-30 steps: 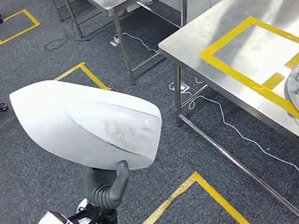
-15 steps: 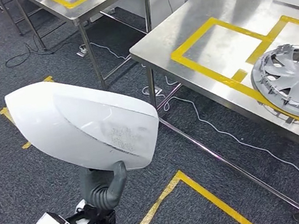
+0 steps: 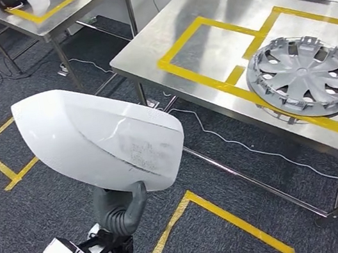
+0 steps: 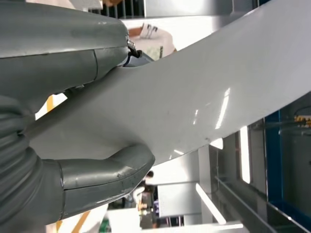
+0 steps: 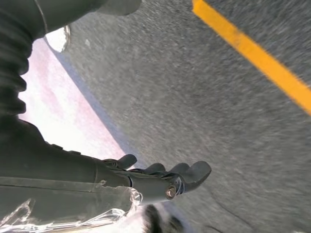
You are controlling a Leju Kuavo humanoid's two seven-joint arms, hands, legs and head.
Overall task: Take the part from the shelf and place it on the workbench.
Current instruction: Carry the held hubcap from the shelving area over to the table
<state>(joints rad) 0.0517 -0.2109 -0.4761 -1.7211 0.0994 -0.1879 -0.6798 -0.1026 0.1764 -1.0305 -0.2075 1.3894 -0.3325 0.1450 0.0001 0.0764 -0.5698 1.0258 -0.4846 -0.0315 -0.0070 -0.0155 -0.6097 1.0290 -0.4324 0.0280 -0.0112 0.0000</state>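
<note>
White part (image 3: pixel 98 141), a long smooth shell, sat clasped in the left hand (image 3: pixel 118 211), thumb and fingers clamped on its underside, its long axis roughly level. It hung over the carpet, well short of the workbench (image 3: pixel 152 38) ahead to the right. The right hand (image 5: pixel 161 177) hung empty, fingers extended.

The part (image 3: pixel 99 145) sits atop the left hand (image 3: pixel 118 213), left of the workbench (image 3: pixel 153 44) (a wheel cover (image 3: pixel 305 74) lies on it); another table (image 3: pixel 65 14) stands behind.
</note>
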